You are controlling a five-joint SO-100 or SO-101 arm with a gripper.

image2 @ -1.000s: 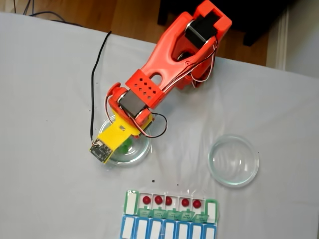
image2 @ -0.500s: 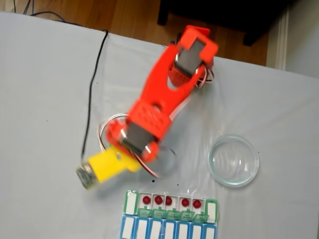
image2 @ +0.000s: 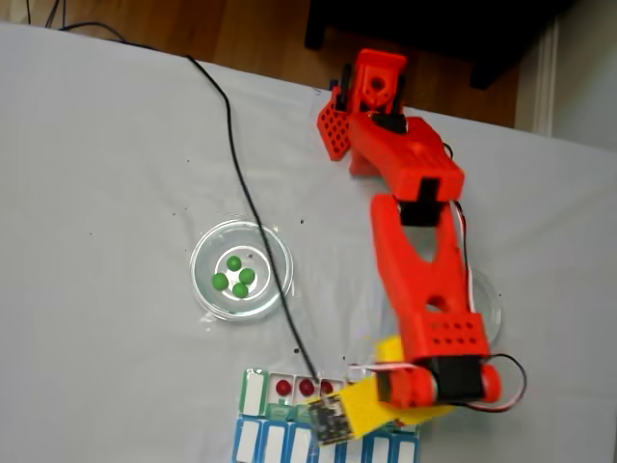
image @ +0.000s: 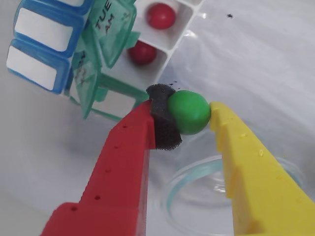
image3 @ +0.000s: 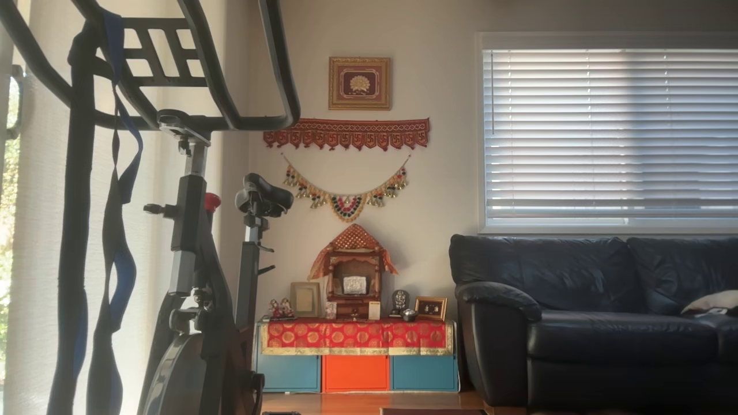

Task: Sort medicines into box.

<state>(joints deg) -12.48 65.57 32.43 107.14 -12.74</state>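
In the wrist view my gripper is shut on a bright green ball, held between the black foam pad of the red finger and the yellow finger. The ball hangs just beside the box, whose green lids stand open. Two dark red balls lie in separate white compartments. In the fixed view the gripper hovers over the right part of the box, hiding that end. Three red balls show in the green row. Four green balls lie in the left glass dish.
A second clear glass dish sits right of the arm, mostly covered by it; its rim shows under the fingers in the wrist view. A black cable runs across the left dish to the wrist. The blue-lidded row lies at the table's near edge.
The arm has swung from the left dish over to the right part of the box, carrying a green ball. The left dish is uncovered and shows four green balls.
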